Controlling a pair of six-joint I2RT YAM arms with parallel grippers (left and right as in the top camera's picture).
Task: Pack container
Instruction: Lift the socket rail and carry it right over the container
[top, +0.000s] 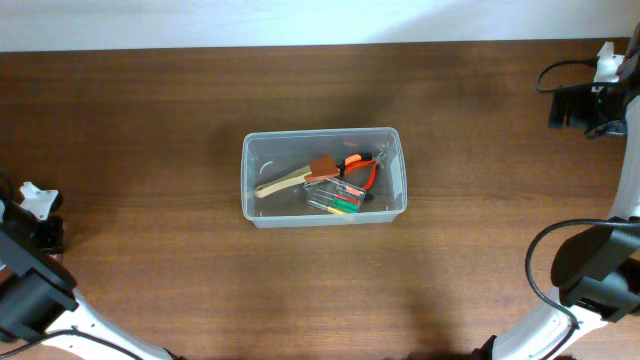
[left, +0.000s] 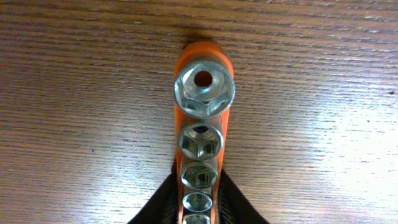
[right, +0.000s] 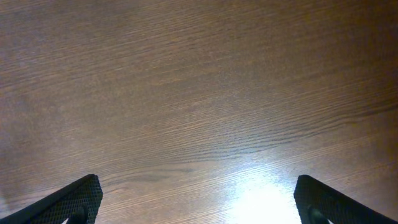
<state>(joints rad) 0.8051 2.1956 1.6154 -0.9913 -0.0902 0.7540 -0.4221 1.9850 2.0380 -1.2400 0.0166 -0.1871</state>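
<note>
The container is a clear plastic bin in the middle of the table. Inside it lie a wooden-handled tool, orange-handled pliers and a small clear case of coloured bits. In the left wrist view, my left gripper is shut on an orange socket rail with several metal sockets, lying on bare wood. The rail does not show in the overhead view. My right gripper is open and empty above the bare table.
The left arm sits at the table's front left corner, far from the bin. The right arm is at the right edge, with its cables and mount at the back right. The table is dark wood.
</note>
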